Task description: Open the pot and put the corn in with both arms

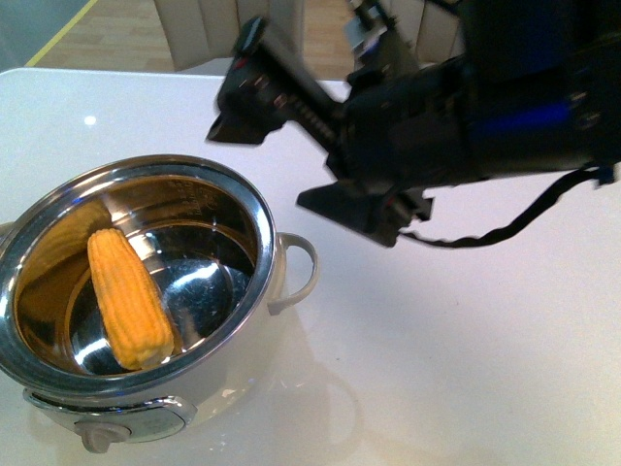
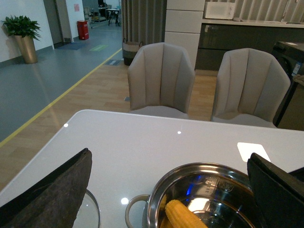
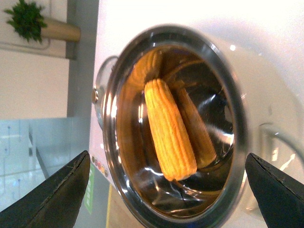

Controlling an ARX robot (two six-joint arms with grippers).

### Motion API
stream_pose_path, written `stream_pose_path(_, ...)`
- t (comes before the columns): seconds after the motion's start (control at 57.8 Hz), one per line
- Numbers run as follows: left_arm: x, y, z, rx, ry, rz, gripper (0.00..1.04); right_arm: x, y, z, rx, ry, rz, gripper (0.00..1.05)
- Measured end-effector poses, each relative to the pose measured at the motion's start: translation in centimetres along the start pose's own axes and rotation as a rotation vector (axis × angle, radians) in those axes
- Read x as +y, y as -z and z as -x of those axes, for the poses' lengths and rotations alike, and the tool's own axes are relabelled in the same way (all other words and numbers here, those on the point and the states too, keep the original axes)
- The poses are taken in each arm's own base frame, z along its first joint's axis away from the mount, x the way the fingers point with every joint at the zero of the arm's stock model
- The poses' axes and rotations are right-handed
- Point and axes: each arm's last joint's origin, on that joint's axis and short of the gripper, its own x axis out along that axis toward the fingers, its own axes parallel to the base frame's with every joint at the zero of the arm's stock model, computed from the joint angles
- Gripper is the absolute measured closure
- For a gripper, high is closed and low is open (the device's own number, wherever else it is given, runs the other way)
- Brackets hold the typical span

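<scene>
Already lidless, pot (image 1: 146, 311) on white tabletop (image 1: 466, 369), corn (image 1: 128, 296) lying inside against steel wall. Right gripper (image 3: 166, 190) raised behind and to the right of pot, jaws spread wide, holding nothing. Left gripper (image 2: 171, 190) raised well away from pot, jaws likewise apart and empty. Judged: placing step finished; next calls for keeping both arms clear of pot

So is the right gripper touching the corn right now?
Apart. The right wrist view shows the right gripper open, fingers wide to either side, while the corn lies inside the pot beyond them.
</scene>
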Motion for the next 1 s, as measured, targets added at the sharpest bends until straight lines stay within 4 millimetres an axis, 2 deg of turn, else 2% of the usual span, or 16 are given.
stream_pose_path(0.121,0.0,0.0,0.0,0.000,0.000,0.000,0.07,-1.5,-1.9,3.4,-0.092,0.035,-0.023,0.09)
stream_pose_path(0.156,0.0,0.0,0.0,0.000,0.000,0.000,0.07,-2.2,-2.5,4.9,-0.135,0.086,-0.013,0.09)
stream_pose_path(0.312,0.0,0.0,0.0,0.000,0.000,0.000,0.07,-4.1,-2.7,9.2,-0.194,0.226,0.083,0.09)
stream_pose_path(0.519,0.0,0.0,0.0,0.000,0.000,0.000,0.07,-5.2,-1.0,14.9,-0.276,0.329,0.250,0.09)
stream_pose_path(0.675,0.0,0.0,0.0,0.000,0.000,0.000,0.07,-5.4,1.6,18.4,-0.305,0.388,0.318,0.09)
stream_pose_path(0.848,0.0,0.0,0.0,0.000,0.000,-0.001,0.07,-3.8,3.7,22.2,-0.376,0.441,0.391,0.09)
stream_pose_path(1.004,0.0,0.0,0.0,0.000,0.000,-0.001,0.07,-2.1,5.3,24.4,-0.450,0.469,0.463,0.09)
